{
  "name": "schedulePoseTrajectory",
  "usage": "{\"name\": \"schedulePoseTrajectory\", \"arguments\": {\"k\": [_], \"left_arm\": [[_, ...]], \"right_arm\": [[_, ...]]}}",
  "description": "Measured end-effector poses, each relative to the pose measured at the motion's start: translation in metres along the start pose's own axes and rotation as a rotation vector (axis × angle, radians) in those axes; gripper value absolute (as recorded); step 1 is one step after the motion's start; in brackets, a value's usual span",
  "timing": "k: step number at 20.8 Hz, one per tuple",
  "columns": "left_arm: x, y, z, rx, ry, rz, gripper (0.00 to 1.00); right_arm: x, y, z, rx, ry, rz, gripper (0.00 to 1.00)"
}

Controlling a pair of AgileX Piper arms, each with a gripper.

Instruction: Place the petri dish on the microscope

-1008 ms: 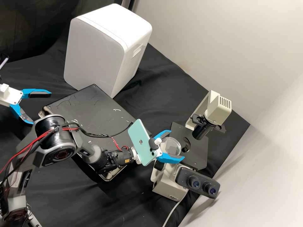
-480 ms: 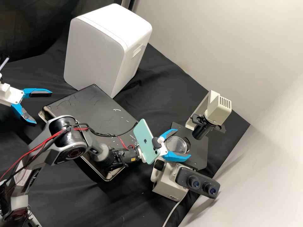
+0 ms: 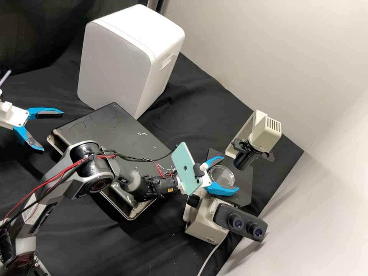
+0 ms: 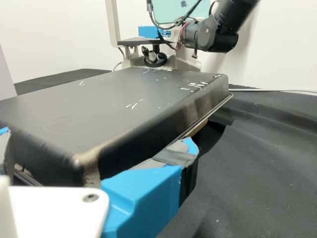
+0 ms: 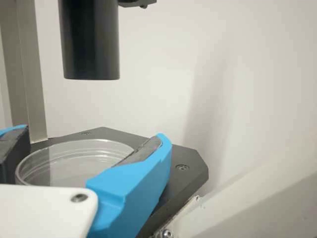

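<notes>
**Right claw** (image 3: 230, 173): It is held out level over the black stage (image 3: 245, 193) of the microscope (image 3: 209, 220). The fingers are parted to about the width of the petri dish (image 3: 222, 175) and closed on its rim from two opposite sides. The dish lies flat between them, open side up, and looks empty.

**Reason for the hold (judgement):**
- Gripping by the rim leaves the base free to meet the stage.
- The level wrist keeps the dish from tipping as it is set down.

**Position:**
- The stage is directly beneath the claw.
- The dark lens tube (image 3: 242, 159) hangs above and just beyond the fingertips, so the dish is near the tube's axis. Whether it is centred under it cannot be confirmed.
- The right wrist view puts the dish base at, or very close to, the stage surface. Contact cannot be confirmed.

**Progress (judgement):** Placement is in its closing step. The dish is yet to be seated under the tube and released.

**Left claw** (image 3: 50, 130): It is well apart from the right claw, on the far side of the black tray (image 3: 107, 134). Its fingers are spread wide and hold nothing. One finger is close to the tray's corner, and whether it touches cannot be told. It is judged to be standing clear of the work.
</notes>
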Motion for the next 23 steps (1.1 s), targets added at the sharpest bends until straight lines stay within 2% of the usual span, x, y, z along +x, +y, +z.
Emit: {"name": "schedulePoseTrajectory", "arguments": {"k": [3,8,10,11,15,19,21,23], "left_arm": [[0.000,0.0000,0.000,0.000,0.000,0.000,1.00],[0.001,0.0004,0.000,0.001,0.000,0.001,1.00],[0.002,0.0006,-0.001,0.000,0.001,0.001,1.00],[0.002,0.0002,-0.001,-0.002,0.002,-0.001,1.00],[0.002,0.0002,-0.002,-0.004,0.007,0.000,1.00],[0.003,0.0002,-0.002,-0.004,0.016,0.003,1.00],[0.003,0.0004,-0.002,-0.008,0.024,0.006,1.00],[0.003,0.0007,-0.003,-0.014,0.037,0.010,1.00]], "right_arm": [[0.010,-0.004,-0.003,-0.025,-0.004,-0.017,0.00],[0.022,-0.010,-0.007,-0.044,-0.002,-0.018,0.00],[0.027,-0.013,-0.009,-0.052,-0.004,-0.008,0.00],[0.029,-0.014,-0.010,-0.053,-0.004,-0.004,1.00],[0.031,-0.017,-0.010,-0.075,-0.011,0.001,1.00],[0.031,-0.016,-0.010,-0.076,-0.018,0.006,1.00],[0.028,-0.017,-0.009,-0.098,-0.020,0.013,1.00],[0.023,-0.017,-0.010,-0.117,-0.030,0.039,1.00]]}}
